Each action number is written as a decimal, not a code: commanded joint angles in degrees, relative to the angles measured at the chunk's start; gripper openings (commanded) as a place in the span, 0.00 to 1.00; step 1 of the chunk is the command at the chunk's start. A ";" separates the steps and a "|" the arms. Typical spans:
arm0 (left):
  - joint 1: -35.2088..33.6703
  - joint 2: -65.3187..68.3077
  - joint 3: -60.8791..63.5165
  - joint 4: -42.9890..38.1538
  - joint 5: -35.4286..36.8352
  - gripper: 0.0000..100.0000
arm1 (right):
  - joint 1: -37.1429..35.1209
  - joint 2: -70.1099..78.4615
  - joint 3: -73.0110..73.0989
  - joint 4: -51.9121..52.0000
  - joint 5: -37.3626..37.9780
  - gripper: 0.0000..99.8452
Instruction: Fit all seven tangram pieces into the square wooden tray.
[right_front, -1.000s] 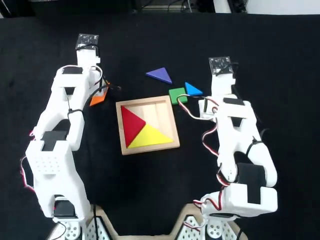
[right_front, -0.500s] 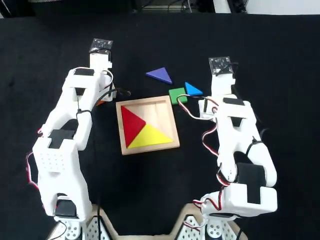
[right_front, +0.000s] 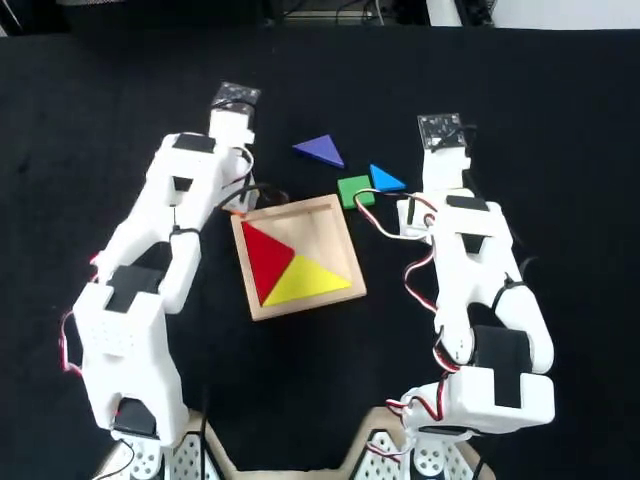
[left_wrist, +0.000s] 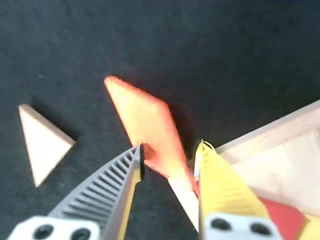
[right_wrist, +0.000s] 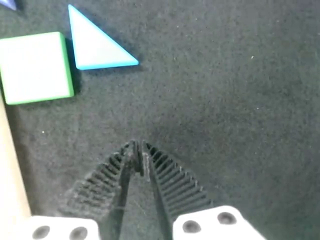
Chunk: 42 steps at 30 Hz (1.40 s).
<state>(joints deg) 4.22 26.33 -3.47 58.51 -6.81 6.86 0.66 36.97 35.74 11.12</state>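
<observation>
My left gripper (left_wrist: 167, 159) is part open around the orange parallelogram (left_wrist: 147, 127) at the far left corner of the square wooden tray (right_front: 337, 232). A sliver of the orange piece (right_front: 236, 212) peeks out from under that arm. In the tray lie a red triangle (right_front: 262, 255) and a yellow triangle (right_front: 305, 281). A pale triangle (left_wrist: 42, 142) rests on the cloth just beyond the orange piece. The green square (right_front: 354, 190), blue triangle (right_front: 386, 180) and purple triangle (right_front: 320, 150) lie behind the tray. My right gripper (right_wrist: 136, 151) is shut and empty, short of the green square (right_wrist: 35, 67) and blue triangle (right_wrist: 95, 42).
The table is covered in black cloth (right_front: 540, 120). The tray's edge (right_wrist: 10, 165) runs beside my right gripper. Both arm bases stand at the near edge.
The left arm has swung right to the tray's corner, taking the orange piece along. The tray has twisted slightly. The right arm has kept still.
</observation>
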 joint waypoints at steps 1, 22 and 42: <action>-2.95 -5.45 -0.84 -0.44 -0.53 0.18 | -0.88 -0.31 -1.71 -1.05 0.44 0.01; -1.54 3.43 -4.35 -6.24 -0.97 0.26 | -0.88 -0.31 -1.71 -1.05 0.44 0.01; -1.63 3.69 -6.99 -2.81 -30.68 0.26 | -0.88 -0.22 -1.80 -1.05 0.53 0.01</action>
<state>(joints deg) 1.93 30.55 -8.22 55.16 -34.86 6.86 0.66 36.97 35.74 11.12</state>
